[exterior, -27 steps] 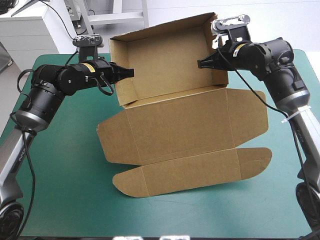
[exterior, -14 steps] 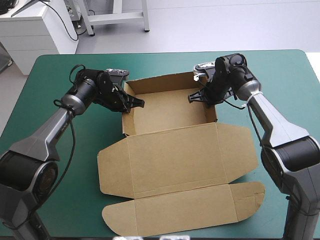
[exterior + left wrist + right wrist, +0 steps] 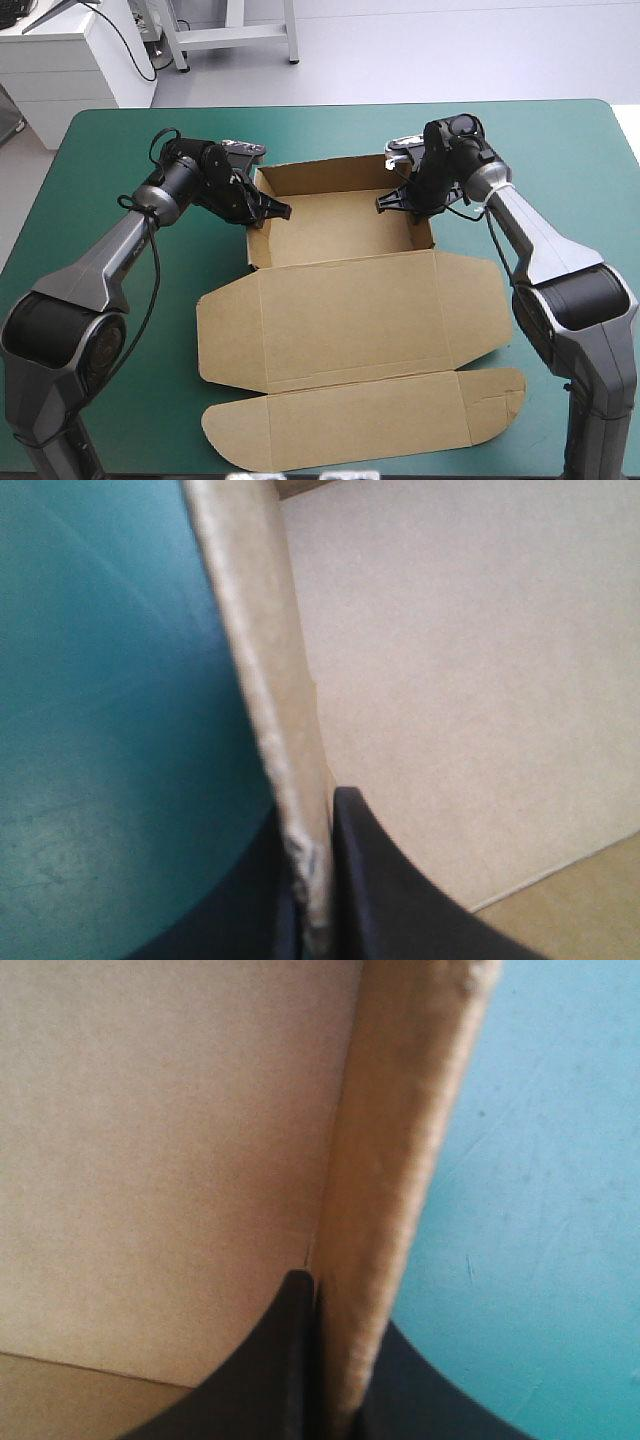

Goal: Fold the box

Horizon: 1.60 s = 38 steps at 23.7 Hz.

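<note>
The brown box (image 3: 340, 225) stands on the teal-green table as an open tray, its lid (image 3: 355, 325) lying flat toward the near edge with a front flap (image 3: 370, 425) beyond it. My left gripper (image 3: 272, 210) is shut on the box's left wall (image 3: 262, 700); one black finger (image 3: 390, 890) shows inside the tray. My right gripper (image 3: 392, 200) is shut on the box's right wall (image 3: 400, 1180), with a black finger (image 3: 270, 1360) against the inner face. Both wrist views show the tray's pale inside and the teal-green cover outside the wall.
Bare teal-green cover (image 3: 110, 330) lies on the left of the box, and more (image 3: 590, 200) on the right. The table's far edge (image 3: 330, 108) runs just behind the tray. The lid's flap reaches close to the near edge.
The box has come down from a raised, tilted hold to rest flat on the table. Both grippers have stayed on the side walls and shifted only slightly just before now.
</note>
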Tool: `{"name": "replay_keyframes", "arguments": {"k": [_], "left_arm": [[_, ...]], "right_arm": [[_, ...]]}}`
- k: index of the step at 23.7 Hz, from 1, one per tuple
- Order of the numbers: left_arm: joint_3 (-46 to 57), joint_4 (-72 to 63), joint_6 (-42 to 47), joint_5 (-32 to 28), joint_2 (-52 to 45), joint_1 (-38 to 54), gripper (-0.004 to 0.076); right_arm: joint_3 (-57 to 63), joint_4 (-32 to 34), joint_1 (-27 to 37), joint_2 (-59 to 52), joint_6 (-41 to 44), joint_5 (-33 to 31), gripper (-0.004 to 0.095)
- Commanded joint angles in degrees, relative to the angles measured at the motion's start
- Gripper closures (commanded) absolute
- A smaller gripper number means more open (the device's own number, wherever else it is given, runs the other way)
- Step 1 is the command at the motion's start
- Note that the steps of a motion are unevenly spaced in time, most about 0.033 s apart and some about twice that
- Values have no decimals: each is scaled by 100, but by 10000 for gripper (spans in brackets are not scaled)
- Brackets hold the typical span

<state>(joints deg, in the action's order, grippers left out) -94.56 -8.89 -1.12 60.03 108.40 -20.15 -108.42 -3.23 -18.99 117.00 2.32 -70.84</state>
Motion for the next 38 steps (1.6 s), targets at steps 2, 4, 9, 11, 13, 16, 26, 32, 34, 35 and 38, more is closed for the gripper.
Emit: {"name": "replay_keyframes", "arguments": {"k": [2,4,9,11,13,16,26,32,34,35,38], "left_arm": [[-206,-247,-430,316,-170,-81,731],[-385,-247,-470,642,-170,-81,702],[-855,-47,-615,1385,-166,-81,257],[-984,82,-183,1385,-229,-81,113],[-1098,83,-152,1385,-327,-81,87],[-1112,82,-126,1385,-430,-81,87],[-1394,351,-168,1394,-1484,-81,228],[-874,351,-758,1394,-2404,-81,505],[-464,351,-987,1394,-2747,-81,607],[-223,412,-987,1394,-2914,-81,655],[561,789,-987,1394,-3384,-81,729]], "right_arm": [[-156,-487,-23,-217,-139,-53,769],[-167,-553,-23,-241,-149,-53,376],[-321,-505,-23,-369,-149,-53,73],[-376,-516,-23,-543,-139,-53,73],[-400,-466,-23,-806,-139,-53,77],[-400,-428,-23,-989,-139,-53,76],[-400,-146,-23,-1890,-164,-53,77],[-387,-10,-23,-1976,-185,-53,77],[-389,46,-23,-1932,-185,-53,77],[-380,78,-23,-1907,-185,-53,77],[-380,122,-23,-1752,-185,-53,77]]}}
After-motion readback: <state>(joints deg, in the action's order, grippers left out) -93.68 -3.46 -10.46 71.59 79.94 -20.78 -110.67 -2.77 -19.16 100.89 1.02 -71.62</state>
